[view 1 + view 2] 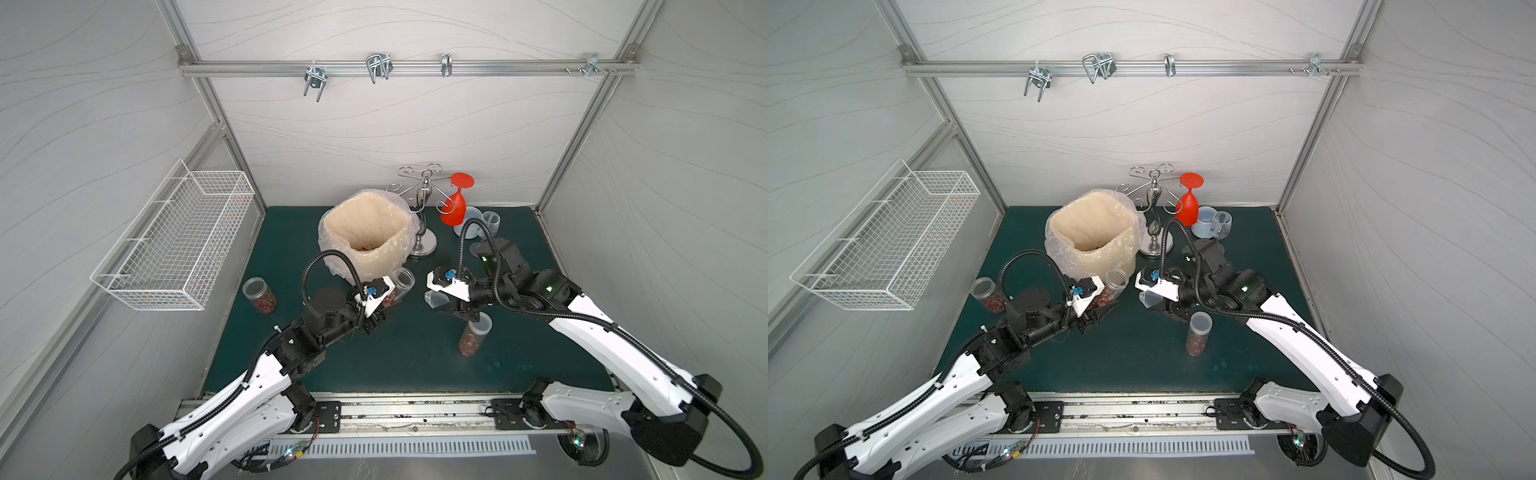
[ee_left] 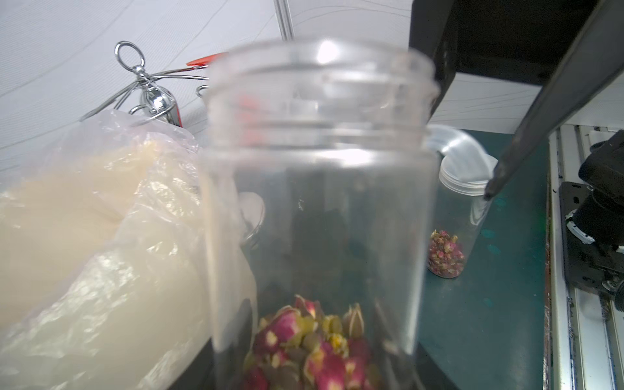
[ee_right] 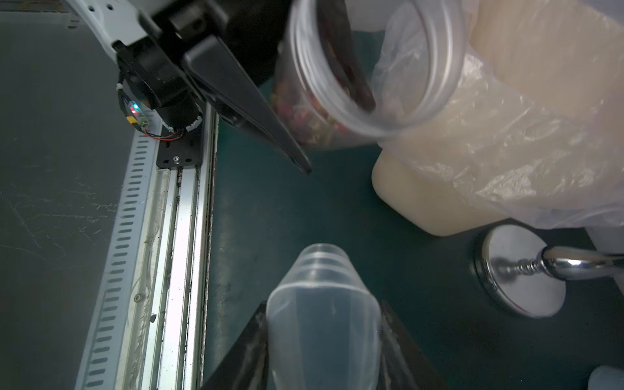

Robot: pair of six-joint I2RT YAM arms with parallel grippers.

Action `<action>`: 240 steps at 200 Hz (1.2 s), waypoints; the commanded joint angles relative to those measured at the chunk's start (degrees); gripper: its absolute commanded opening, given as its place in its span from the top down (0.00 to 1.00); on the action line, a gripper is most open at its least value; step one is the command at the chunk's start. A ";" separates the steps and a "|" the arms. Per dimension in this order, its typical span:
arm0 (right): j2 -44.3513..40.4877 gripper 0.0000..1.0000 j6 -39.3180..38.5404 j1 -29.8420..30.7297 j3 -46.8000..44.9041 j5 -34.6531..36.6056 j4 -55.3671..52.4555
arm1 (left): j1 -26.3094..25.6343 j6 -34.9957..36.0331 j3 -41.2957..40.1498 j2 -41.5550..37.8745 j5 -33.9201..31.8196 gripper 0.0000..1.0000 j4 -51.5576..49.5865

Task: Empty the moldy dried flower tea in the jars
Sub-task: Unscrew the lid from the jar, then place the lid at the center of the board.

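Note:
My left gripper point(image 1: 386, 305) is shut on an open clear jar point(image 1: 400, 286), tilted with its mouth toward my right gripper. Pink and brown dried flower tea point(image 2: 314, 351) lies in the jar's lower end. My right gripper point(image 1: 437, 303) is shut on a translucent lid point(image 3: 324, 320), which is squeezed between its fingers over the mat. A tall narrow jar point(image 1: 473, 336) with its lid on and tea at the bottom stands just by the right gripper. Another jar point(image 1: 259, 293) holding tea stands at the left of the mat.
To the right of the bag-lined bin stands a chrome glass stand point(image 1: 424, 216) with a red wine glass point(image 1: 455, 208) hanging from it. A pale blue mug point(image 1: 471, 222) and a clear glass point(image 1: 491, 220) sit at the back right. A white wire basket point(image 1: 174, 241) hangs on the left wall.

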 commanded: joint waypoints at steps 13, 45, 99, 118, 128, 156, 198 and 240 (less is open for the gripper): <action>3.71 0.57 6.00 -0.25 -2.03 6.37 4.11 | 0.81 -0.84 2.36 -3.16 -1.52 0.80 0.25; 7.51 0.55 8.35 -0.17 -4.40 7.87 6.31 | 0.90 -0.53 2.07 -4.12 -1.47 0.80 -0.48; 10.03 0.49 8.50 -0.25 -9.26 9.46 12.20 | 0.89 0.21 1.87 -4.52 -1.01 0.80 -1.04; 11.46 0.48 8.37 -0.21 -10.19 10.13 13.70 | 0.89 0.48 1.83 -4.58 -0.90 0.80 -1.13; 12.29 0.48 8.29 -0.22 -10.47 10.37 14.23 | 0.98 0.63 1.69 -4.49 -0.96 0.80 -1.10; 15.01 0.47 7.97 -0.59 -10.96 11.01 15.88 | 1.04 0.65 1.60 -4.19 -0.77 0.80 -1.05; 18.80 0.44 8.11 -1.40 -10.66 11.70 17.64 | 1.01 0.82 1.61 -3.73 -0.48 0.80 -1.02; 22.31 0.43 8.67 -2.32 -10.09 12.54 19.36 | 1.03 0.91 1.54 -3.51 -0.38 0.80 -1.04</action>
